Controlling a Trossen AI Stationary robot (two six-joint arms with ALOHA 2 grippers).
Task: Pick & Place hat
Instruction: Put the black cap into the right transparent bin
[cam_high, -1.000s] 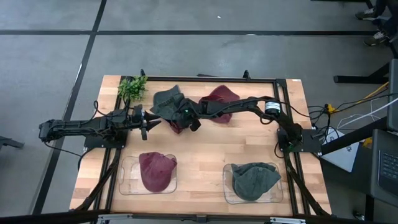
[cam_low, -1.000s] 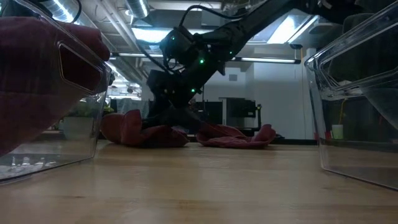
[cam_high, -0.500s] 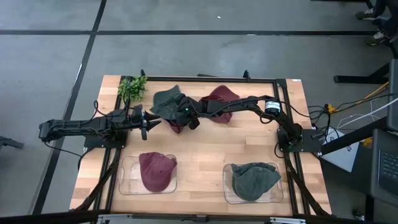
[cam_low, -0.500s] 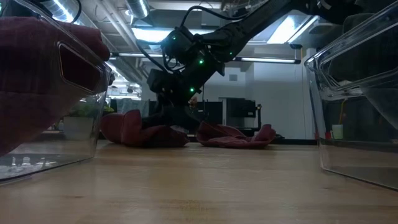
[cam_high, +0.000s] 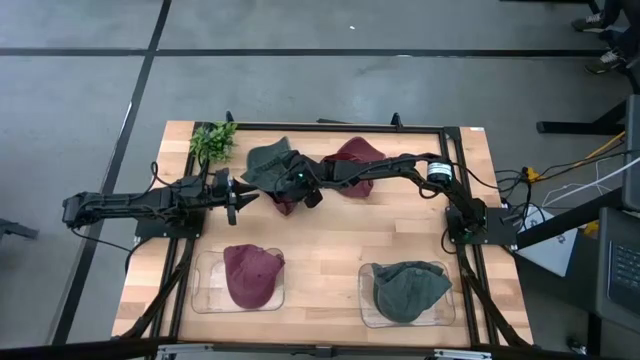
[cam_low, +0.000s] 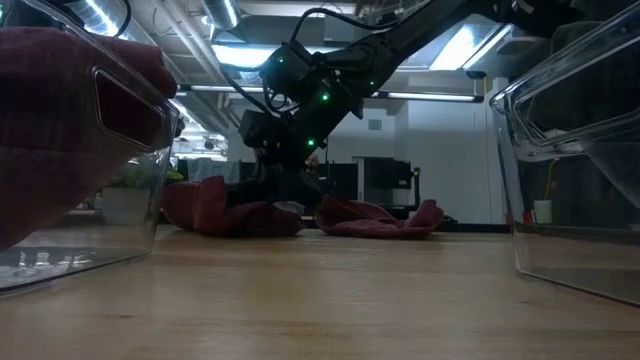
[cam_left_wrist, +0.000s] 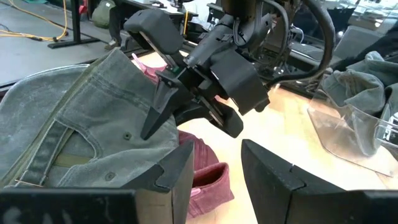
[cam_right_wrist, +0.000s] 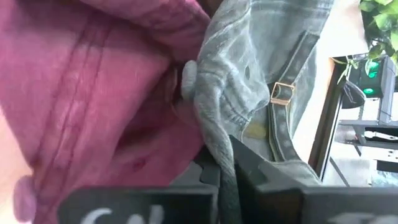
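The right gripper (cam_high: 290, 192) is squeezed shut on the edge of the grey hat (cam_high: 266, 162), which lies at the back of the table (cam_high: 325, 245) on top of a red hat (cam_high: 285, 203). The left gripper (cam_high: 243, 199) waits just beside them, its fingers a little apart and holding nothing.
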